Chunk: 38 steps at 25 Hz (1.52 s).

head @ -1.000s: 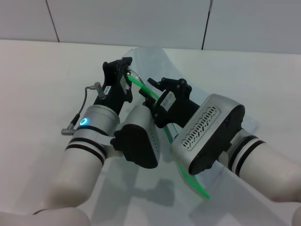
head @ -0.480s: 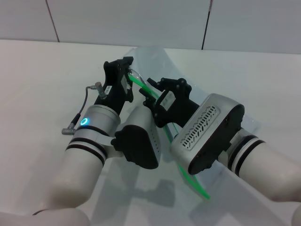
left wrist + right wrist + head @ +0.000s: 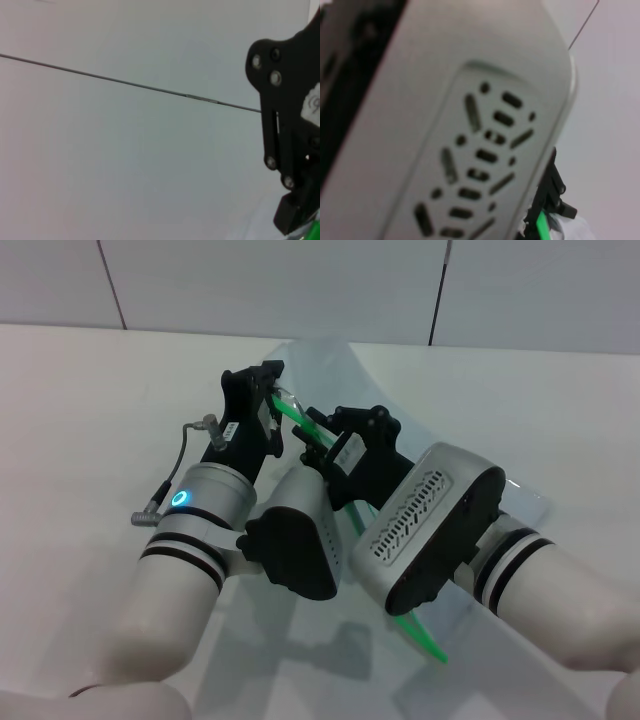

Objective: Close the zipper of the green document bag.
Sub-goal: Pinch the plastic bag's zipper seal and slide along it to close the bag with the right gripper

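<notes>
Hidden: much of the green document bag (image 3: pixel 330 365) sits behind the two arms in the head view — only its far curved end near the upper centre, a strip at the right edge and a pale patch at the bottom of the frame show.
Zipper: the zipper (image 3: pixel 300 420) runs as a bright green line from upper centre down toward the lower right, vanishing behind the right arm's grey housing and reappearing as a short stretch near the bottom (image 3: pixel 425 638). The slider tab cannot be picked out.
Left gripper: the left gripper (image 3: pixel 272 392) is at the upper centre of the head view, its black fingers closed onto the far end of the green strip, which lifts off the table there.
Right gripper: the right gripper (image 3: pixel 322 436) is just below and right of the left one, against the green strip; whether its fingers are apart or pinched on it cannot be told.
Left wrist view: mostly pale wall panels (image 3: pixel 125 160) with a thin dark seam; a black linkage (image 3: pixel 285 125) is cut off at the right edge, with a sliver of green at the bottom right corner.
Right wrist view: almost filled by a blurred grey vented housing (image 3: pixel 470 140) — a short piece of green strip (image 3: pixel 540 225) shows at the bottom.
Contents: nothing can be made out inside the translucent bag.
</notes>
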Each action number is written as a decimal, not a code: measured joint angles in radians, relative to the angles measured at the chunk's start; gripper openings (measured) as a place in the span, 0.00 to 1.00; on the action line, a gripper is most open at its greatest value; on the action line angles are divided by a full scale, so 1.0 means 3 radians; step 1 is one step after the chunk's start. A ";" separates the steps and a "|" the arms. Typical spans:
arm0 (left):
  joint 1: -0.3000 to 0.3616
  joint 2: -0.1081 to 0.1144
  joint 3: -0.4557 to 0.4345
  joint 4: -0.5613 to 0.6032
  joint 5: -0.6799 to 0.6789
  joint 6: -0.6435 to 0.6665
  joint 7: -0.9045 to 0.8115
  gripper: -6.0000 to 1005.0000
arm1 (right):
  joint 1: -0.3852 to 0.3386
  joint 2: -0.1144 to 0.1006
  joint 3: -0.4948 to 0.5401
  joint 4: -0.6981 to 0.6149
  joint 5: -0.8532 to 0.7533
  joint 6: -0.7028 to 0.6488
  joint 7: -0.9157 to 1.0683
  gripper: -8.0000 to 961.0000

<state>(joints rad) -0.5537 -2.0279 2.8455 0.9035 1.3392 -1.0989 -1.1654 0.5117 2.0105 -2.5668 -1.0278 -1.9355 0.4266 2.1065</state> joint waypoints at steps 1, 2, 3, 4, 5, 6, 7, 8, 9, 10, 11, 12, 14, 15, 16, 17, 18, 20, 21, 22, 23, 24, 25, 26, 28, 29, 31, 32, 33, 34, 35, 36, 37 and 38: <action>0.0000 0.0000 0.0000 0.0000 0.0000 0.0000 0.0001 0.07 | -0.0001 0.0004 0.0003 0.0000 0.0000 0.0000 -0.0005 0.19; 0.0000 0.0000 0.0000 0.0000 0.0000 0.0001 0.0003 0.07 | -0.0002 0.0006 0.0005 0.0000 -0.0001 0.0000 -0.0007 0.19; 0.0000 0.0000 0.0000 0.0000 0.0000 0.0002 0.0003 0.07 | -0.0002 0.0007 0.0008 0.0000 -0.0002 0.0000 -0.0007 0.19; 0.0000 0.0000 0.0000 0.0000 0.0000 0.0002 0.0004 0.07 | -0.0002 0.0007 0.0009 0.0000 -0.0002 0.0000 -0.0008 0.19; 0.0000 0.0000 0.0000 0.0000 0.0001 0.0003 0.0004 0.07 | -0.0004 0.0007 0.0011 0.0001 -0.0001 0.0000 -0.0010 0.19; 0.0000 0.0000 0.0000 0.0000 0.0001 0.0003 0.0004 0.07 | -0.0006 0.0007 0.0015 0.0002 -0.0001 0.0000 -0.0011 0.19; 0.0000 0.0000 0.0000 0.0000 0.0001 0.0003 0.0004 0.07 | -0.0010 0.0007 0.0020 0.0003 -0.0001 0.0000 -0.0011 0.18; 0.0001 0.0000 0.0000 0.0000 0.0001 0.0004 0.0004 0.07 | -0.0014 0.0007 0.0025 0.0004 -0.0001 0.0000 -0.0012 0.16; 0.0002 0.0000 0.0000 0.0000 0.0001 0.0004 0.0004 0.07 | -0.0016 0.0007 0.0028 0.0005 -0.0002 0.0000 -0.0012 0.15; 0.0003 0.0000 0.0000 0.0000 0.0001 0.0004 0.0004 0.07 | -0.0016 0.0007 0.0028 0.0005 -0.0003 0.0000 -0.0012 0.14; 0.0004 0.0000 0.0000 0.0000 0.0001 0.0004 0.0004 0.07 | -0.0017 0.0007 0.0028 0.0005 -0.0005 0.0000 -0.0013 0.13; 0.0005 0.0000 0.0000 0.0000 0.0001 0.0004 0.0004 0.07 | -0.0017 0.0007 0.0028 0.0005 -0.0006 0.0000 -0.0013 0.12; 0.0005 0.0002 0.0000 0.0000 0.0001 0.0004 0.0004 0.07 | -0.0022 0.0007 0.0028 0.0001 -0.0007 0.0000 -0.0013 0.09; 0.0005 0.0003 0.0000 0.0000 0.0001 0.0005 0.0004 0.07 | -0.0025 0.0006 0.0028 -0.0003 -0.0007 -0.0001 -0.0014 0.09; 0.0005 0.0004 0.0000 0.0000 0.0001 0.0008 0.0004 0.07 | -0.0027 0.0004 0.0028 -0.0005 -0.0008 -0.0002 -0.0014 0.09; 0.0005 0.0004 0.0000 0.0000 0.0000 0.0018 0.0004 0.07 | -0.0027 0.0003 0.0028 -0.0006 -0.0009 -0.0005 -0.0015 0.09; 0.0005 0.0005 0.0000 0.0000 0.0000 0.0022 0.0004 0.07 | -0.0027 0.0002 0.0028 -0.0007 -0.0011 -0.0009 -0.0015 0.09; 0.0005 0.0005 0.0000 0.0000 0.0000 0.0033 0.0004 0.07 | -0.0028 -0.0002 0.0028 -0.0008 -0.0014 -0.0021 -0.0015 0.09; 0.0005 0.0005 0.0000 0.0000 -0.0001 0.0034 0.0004 0.07 | -0.0029 -0.0003 0.0027 -0.0009 -0.0015 -0.0024 -0.0015 0.09; 0.0005 0.0005 0.0000 0.0000 -0.0003 0.0036 0.0004 0.07 | -0.0029 -0.0004 0.0027 -0.0009 -0.0015 -0.0026 -0.0014 0.09; 0.0005 0.0005 0.0000 0.0000 -0.0006 0.0036 0.0004 0.07 | -0.0029 -0.0004 0.0027 -0.0009 -0.0016 -0.0027 -0.0014 0.09; 0.0005 0.0005 0.0000 0.0000 -0.0007 0.0037 0.0000 0.07 | -0.0029 -0.0004 0.0027 -0.0009 -0.0018 -0.0029 -0.0014 0.09; 0.0005 0.0005 0.0000 0.0000 -0.0007 0.0038 -0.0008 0.07 | -0.0029 -0.0004 0.0027 -0.0009 -0.0019 -0.0029 -0.0014 0.09; 0.0005 0.0005 0.0000 0.0000 -0.0007 0.0038 -0.0014 0.07 | -0.0029 -0.0004 0.0027 -0.0008 -0.0021 -0.0029 -0.0013 0.09; 0.0007 0.0005 -0.0002 0.0000 -0.0006 0.0039 -0.0024 0.07 | -0.0029 -0.0009 0.0025 -0.0006 -0.0023 -0.0030 -0.0008 0.09; 0.0008 0.0005 -0.0003 0.0000 -0.0006 0.0039 -0.0024 0.07 | -0.0029 -0.0014 0.0023 -0.0006 -0.0023 -0.0031 -0.0003 0.09; 0.0009 0.0005 -0.0004 0.0000 -0.0008 0.0039 -0.0025 0.07 | -0.0029 -0.0015 0.0022 -0.0005 -0.0023 -0.0031 0.0000 0.09; 0.0009 0.0005 -0.0005 0.0000 -0.0009 0.0038 -0.0025 0.07 | -0.0029 -0.0016 0.0021 -0.0005 -0.0023 -0.0031 0.0003 0.09; 0.0010 0.0005 -0.0007 0.0000 -0.0010 0.0033 -0.0029 0.07 | -0.0029 -0.0018 0.0021 -0.0004 -0.0024 -0.0031 0.0007 0.09; 0.0011 0.0005 -0.0010 0.0000 -0.0010 0.0029 -0.0036 0.07 | -0.0029 -0.0018 0.0021 -0.0003 -0.0024 -0.0031 0.0008 0.09; 0.0012 0.0005 -0.0011 0.0000 -0.0010 0.0026 -0.0045 0.07 | -0.0028 -0.0018 0.0021 -0.0002 -0.0023 -0.0031 0.0010 0.09; 0.0014 0.0005 -0.0014 0.0000 -0.0010 0.0020 -0.0056 0.07 | -0.0029 -0.0019 0.0021 0.0000 -0.0022 -0.0031 0.0012 0.09; 0.0015 0.0005 -0.0017 0.0000 -0.0010 0.0016 -0.0070 0.07 | -0.0030 -0.0019 0.0021 0.0000 -0.0021 -0.0031 0.0012 0.09; 0.0017 0.0005 -0.0018 0.0000 -0.0010 0.0015 -0.0081 0.07 | -0.0031 -0.0019 0.0021 0.0000 -0.0020 -0.0031 0.0013 0.09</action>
<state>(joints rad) -0.5486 -2.0263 2.8400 0.9035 1.3361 -1.0944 -1.1898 0.5023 2.0048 -2.5604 -1.0277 -1.9415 0.4172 2.1102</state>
